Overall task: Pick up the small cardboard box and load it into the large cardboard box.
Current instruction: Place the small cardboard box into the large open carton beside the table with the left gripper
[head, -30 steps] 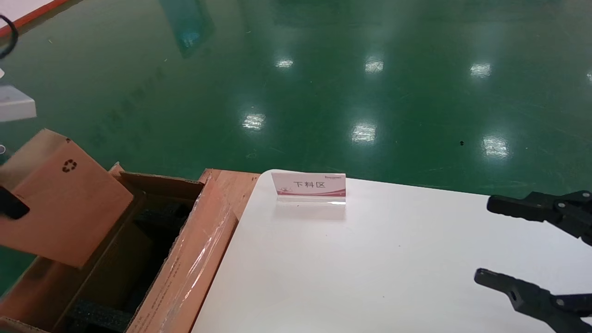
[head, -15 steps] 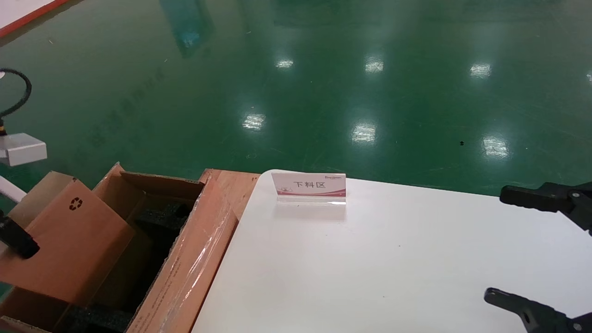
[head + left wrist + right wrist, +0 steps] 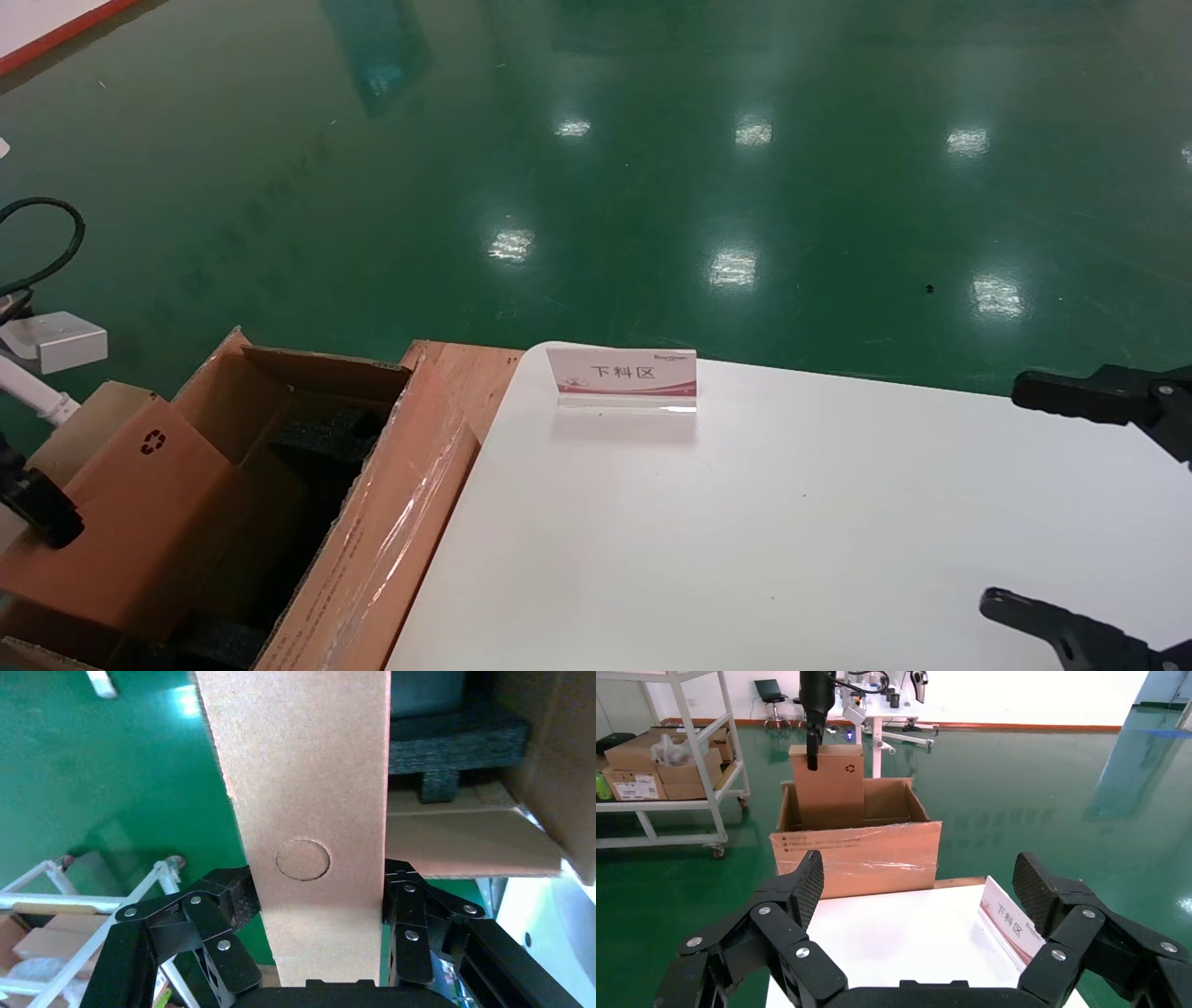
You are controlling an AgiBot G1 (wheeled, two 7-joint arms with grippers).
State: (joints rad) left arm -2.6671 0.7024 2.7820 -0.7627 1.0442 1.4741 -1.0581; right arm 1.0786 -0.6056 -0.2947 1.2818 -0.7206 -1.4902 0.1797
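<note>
The small cardboard box [image 3: 140,513], brown with a recycling symbol, stands tilted at the far left. Its lower part is inside the large cardboard box [image 3: 372,522], an open carton with a glossy taped flap and black foam [image 3: 326,438] inside. My left gripper [image 3: 42,508] is shut on the small box's edge. In the left wrist view the fingers [image 3: 411,924] clamp both faces of the small box [image 3: 309,811] above the foam [image 3: 457,741]. My right gripper [image 3: 1001,497] is open and empty over the table's right side. The right wrist view [image 3: 919,881] shows both boxes [image 3: 828,790] far ahead.
A white table [image 3: 745,540] fills the middle and right, with a small pink-and-white sign [image 3: 621,377] at its far edge. The carton stands against the table's left edge. Green floor lies beyond. A shelf rack with boxes [image 3: 659,762] stands to the left of the carton in the right wrist view.
My left gripper has lowered the small box down into the large carton. My right gripper has drawn back a little toward the right edge, and opened wider.
</note>
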